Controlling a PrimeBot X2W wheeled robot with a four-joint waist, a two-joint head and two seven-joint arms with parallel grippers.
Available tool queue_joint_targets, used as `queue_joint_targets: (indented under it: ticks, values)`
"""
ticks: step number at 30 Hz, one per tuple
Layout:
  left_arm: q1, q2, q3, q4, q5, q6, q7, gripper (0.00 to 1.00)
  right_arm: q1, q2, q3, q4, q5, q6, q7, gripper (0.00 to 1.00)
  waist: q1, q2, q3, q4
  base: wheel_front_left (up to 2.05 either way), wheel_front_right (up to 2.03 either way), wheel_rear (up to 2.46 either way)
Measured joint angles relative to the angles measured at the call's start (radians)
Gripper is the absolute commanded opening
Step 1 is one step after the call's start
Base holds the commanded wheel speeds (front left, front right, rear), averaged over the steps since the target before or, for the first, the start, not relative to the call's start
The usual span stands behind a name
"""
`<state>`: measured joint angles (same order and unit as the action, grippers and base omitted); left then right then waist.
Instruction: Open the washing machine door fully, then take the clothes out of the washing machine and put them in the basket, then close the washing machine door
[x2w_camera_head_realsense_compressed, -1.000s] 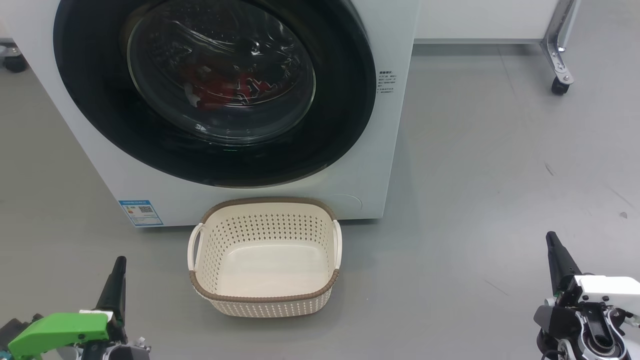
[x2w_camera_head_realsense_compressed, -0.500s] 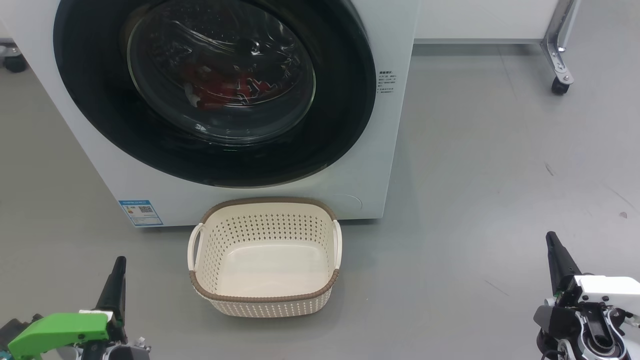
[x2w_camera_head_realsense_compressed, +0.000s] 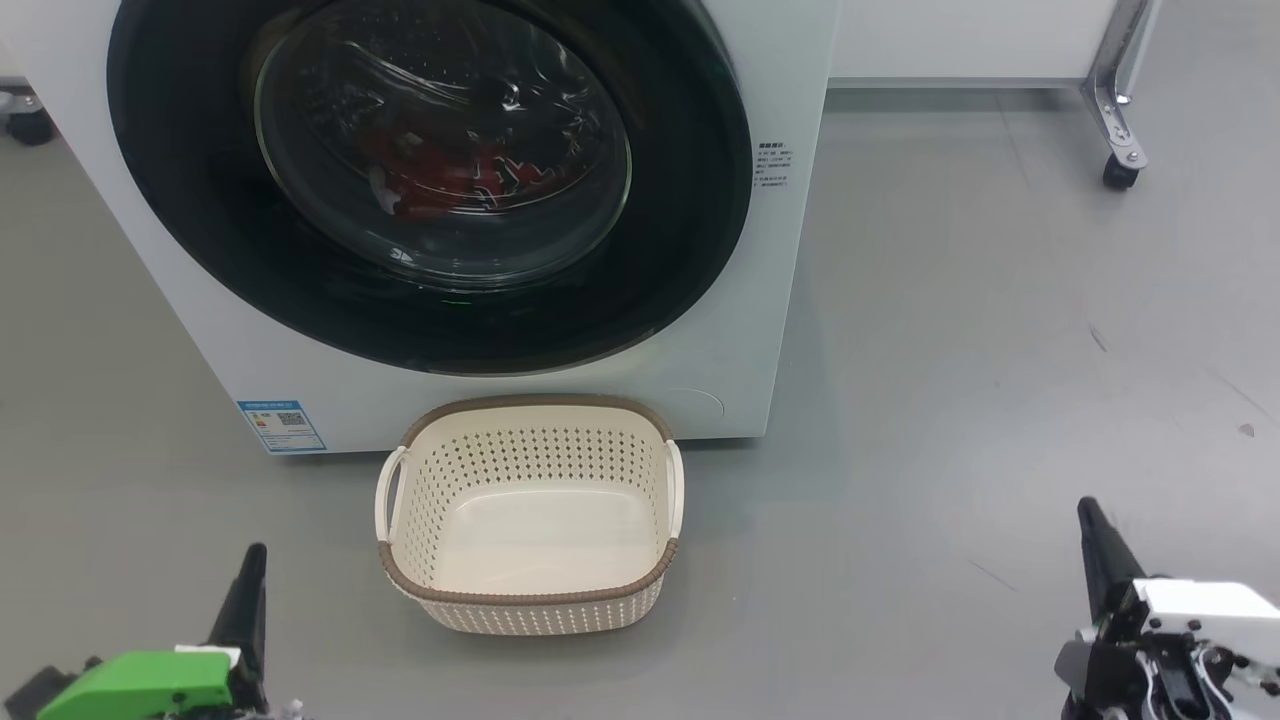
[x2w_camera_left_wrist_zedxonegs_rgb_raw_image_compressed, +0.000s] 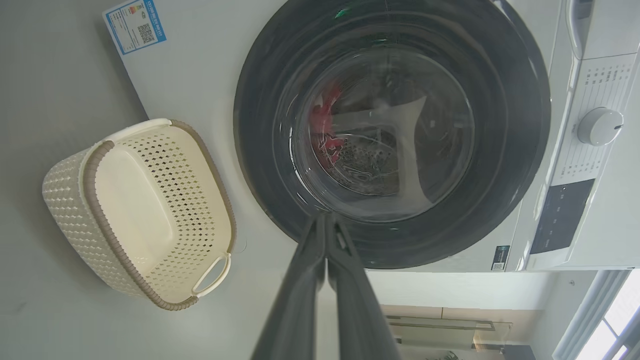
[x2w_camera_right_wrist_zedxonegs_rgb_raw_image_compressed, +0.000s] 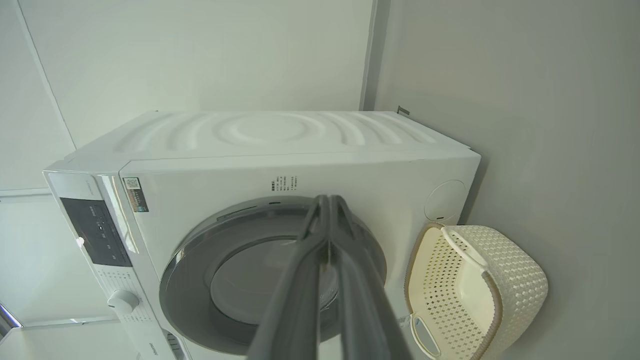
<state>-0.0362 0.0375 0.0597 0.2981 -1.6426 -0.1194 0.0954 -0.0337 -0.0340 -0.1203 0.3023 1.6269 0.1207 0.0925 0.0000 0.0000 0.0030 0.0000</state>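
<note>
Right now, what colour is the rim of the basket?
Brown, with a woven look, on the cream basket; it shows best in the head view.

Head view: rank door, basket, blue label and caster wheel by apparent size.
1. door, largest by far, though cut off at the top
2. basket
3. blue label
4. caster wheel, smallest, but it stands farther from the camera, so its true size is unsure
</note>
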Motion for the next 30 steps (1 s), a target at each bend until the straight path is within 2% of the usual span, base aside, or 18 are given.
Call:
queue_joint_targets:
  ticks: [22, 30]
  values:
    - [0.022, -0.011, -0.033, -0.032, 0.016, 0.0, -0.037, 1.0, 0.022, 0.0, 0.002, -0.006, -0.035, 0.0, -0.025, 1.0, 0.0, 0.0, 0.002, 0.0, 0.0, 0.0, 0.0]
    - [0.021, -0.006, -0.056, -0.053, 0.072, 0.0, -0.063, 1.0, 0.021, -0.016, 0.01, -0.015, -0.074, 0.0, -0.046, 1.0, 0.0, 0.0, 0.002, 0.0, 0.0, 0.0, 0.0]
